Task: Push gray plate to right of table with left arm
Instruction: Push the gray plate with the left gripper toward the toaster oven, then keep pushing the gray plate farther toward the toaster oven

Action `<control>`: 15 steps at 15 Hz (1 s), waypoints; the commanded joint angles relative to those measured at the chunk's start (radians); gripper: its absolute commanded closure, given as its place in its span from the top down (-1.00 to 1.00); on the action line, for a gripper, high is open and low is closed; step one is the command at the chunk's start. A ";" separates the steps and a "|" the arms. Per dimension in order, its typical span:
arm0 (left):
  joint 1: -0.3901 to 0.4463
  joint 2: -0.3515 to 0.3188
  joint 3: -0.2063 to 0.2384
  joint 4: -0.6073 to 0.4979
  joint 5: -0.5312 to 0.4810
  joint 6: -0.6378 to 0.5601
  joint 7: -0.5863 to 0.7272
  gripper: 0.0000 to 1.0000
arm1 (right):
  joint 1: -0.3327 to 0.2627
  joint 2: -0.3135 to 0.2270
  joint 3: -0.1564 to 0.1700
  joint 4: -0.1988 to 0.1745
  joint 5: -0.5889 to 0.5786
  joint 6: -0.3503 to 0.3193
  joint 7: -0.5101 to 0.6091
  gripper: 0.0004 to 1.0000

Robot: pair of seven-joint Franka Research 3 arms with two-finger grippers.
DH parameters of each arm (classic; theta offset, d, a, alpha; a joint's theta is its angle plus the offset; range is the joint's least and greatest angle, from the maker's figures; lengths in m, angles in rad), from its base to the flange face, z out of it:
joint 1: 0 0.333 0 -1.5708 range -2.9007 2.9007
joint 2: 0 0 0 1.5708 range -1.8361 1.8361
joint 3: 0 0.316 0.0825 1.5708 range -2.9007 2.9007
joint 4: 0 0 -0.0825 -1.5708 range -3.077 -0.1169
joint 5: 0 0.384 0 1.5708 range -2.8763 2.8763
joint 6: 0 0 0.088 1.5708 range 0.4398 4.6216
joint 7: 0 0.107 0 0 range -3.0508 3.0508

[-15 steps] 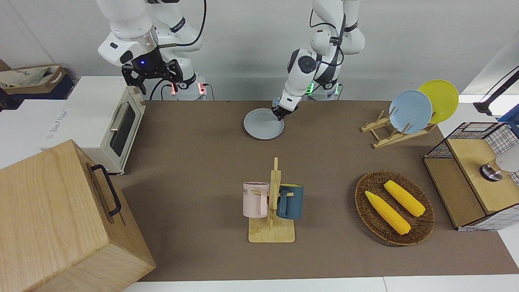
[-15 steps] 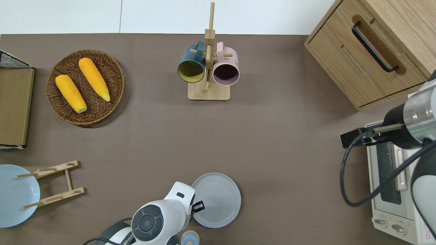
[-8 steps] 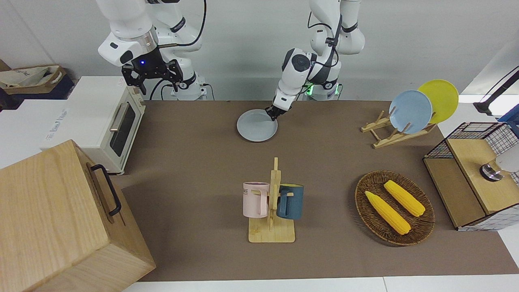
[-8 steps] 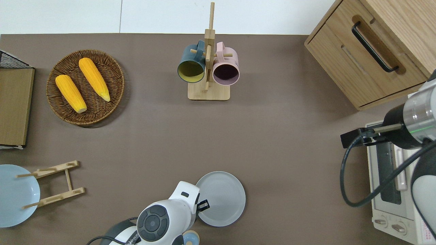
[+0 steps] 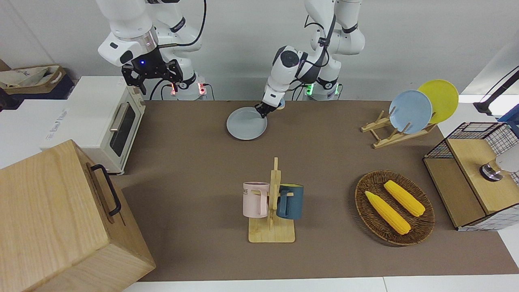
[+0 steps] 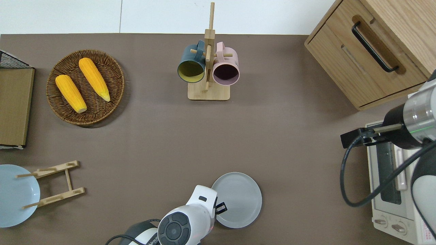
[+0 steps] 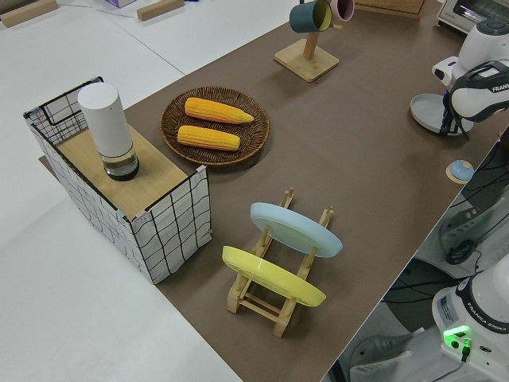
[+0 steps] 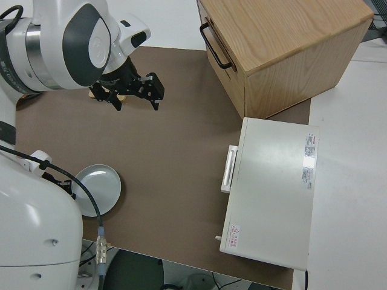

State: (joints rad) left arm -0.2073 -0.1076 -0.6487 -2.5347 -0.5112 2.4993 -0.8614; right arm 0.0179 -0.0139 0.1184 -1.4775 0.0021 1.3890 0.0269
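The gray plate (image 5: 246,123) (image 6: 239,200) lies flat on the brown table (image 5: 194,162), near the edge closest to the robots and about midway along it. My left gripper (image 5: 261,112) (image 6: 220,208) is down at table level, its tip inside the plate's rim on the side toward the left arm's end. In the left side view the plate (image 7: 430,111) shows partly, with the left arm's wrist covering one edge. The right gripper (image 5: 152,77) (image 8: 134,96) is parked in the air, open and holding nothing.
A mug rack (image 5: 272,211) with two mugs stands mid-table, farther from the robots. A toaster oven (image 5: 106,117) and wooden cabinet (image 5: 61,219) occupy the right arm's end. A plate rack (image 5: 399,129), corn basket (image 5: 394,207) and wire crate (image 5: 472,174) fill the left arm's end.
The left gripper has slid the gray plate along the table toward the right arm's end. The right arm has not moved.
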 commanded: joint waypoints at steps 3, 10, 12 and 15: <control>-0.052 0.028 0.004 0.005 0.029 0.036 -0.086 -1.00 | -0.019 -0.003 0.014 0.008 0.004 -0.016 0.002 0.97; -0.087 0.107 0.004 0.079 0.138 0.036 -0.226 -1.00 | -0.019 -0.003 0.014 0.008 0.003 -0.015 0.002 0.97; -0.090 0.100 0.004 0.077 0.160 0.036 -0.251 -1.00 | -0.019 -0.003 0.014 0.008 0.003 -0.016 0.002 0.97; -0.135 0.129 0.004 0.082 0.160 0.038 -0.264 -1.00 | -0.019 -0.003 0.014 0.008 0.003 -0.016 0.001 0.97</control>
State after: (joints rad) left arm -0.2886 -0.0297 -0.6520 -2.4702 -0.3752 2.5239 -1.0786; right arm 0.0179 -0.0139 0.1184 -1.4775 0.0021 1.3890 0.0269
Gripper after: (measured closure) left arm 0.965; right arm 0.013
